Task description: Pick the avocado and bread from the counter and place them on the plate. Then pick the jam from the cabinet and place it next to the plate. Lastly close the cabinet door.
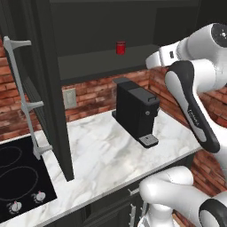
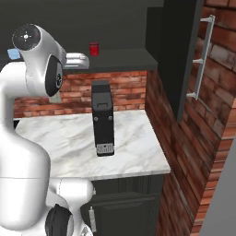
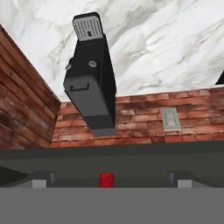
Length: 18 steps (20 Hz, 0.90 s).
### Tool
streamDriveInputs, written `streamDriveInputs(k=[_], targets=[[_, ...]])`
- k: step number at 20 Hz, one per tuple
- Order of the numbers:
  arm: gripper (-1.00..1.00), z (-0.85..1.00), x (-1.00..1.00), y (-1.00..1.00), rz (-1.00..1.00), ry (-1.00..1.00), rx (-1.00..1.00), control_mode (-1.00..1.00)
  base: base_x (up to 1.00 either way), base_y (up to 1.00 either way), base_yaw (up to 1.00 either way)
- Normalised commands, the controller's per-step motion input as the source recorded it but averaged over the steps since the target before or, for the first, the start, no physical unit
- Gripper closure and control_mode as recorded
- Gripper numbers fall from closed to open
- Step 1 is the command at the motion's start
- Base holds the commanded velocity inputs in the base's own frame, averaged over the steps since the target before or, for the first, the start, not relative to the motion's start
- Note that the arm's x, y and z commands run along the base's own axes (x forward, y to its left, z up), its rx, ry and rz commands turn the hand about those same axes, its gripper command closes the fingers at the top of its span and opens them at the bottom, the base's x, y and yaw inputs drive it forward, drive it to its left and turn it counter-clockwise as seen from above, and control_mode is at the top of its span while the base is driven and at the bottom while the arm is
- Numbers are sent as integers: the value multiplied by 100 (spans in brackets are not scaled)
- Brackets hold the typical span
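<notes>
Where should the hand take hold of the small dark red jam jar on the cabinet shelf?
Probably around the round side wall of the small dark red jam jar, coming in level from the open front: it stands upright on the dark cabinet shelf, its sides free.

Just ahead of the gripper sits the dark red jam, on the charcoal cabinet shelf. Below the gripper lie red-brown brick wall, a black coffee machine and the white, grey-veined marble counter. Off to its side the open cabinet door is charcoal with a silver bar handle.
</notes>
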Motion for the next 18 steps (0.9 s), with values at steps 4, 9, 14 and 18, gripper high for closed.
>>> streamDriveInputs(k=[4, 9, 14, 18], targets=[[-100, 0, 42, 0, 4, 0, 0, -100, 0, 0, 0], [-100, 0, 43, 0, 4, 0, 0, -100, 0, 0, 0], [-100, 0, 39, 0, 3, 1, 0, -100, 0, 0, 0], [-100, 0, 37, 0, 2, 3, 0, -100, 0, 0, 0]])
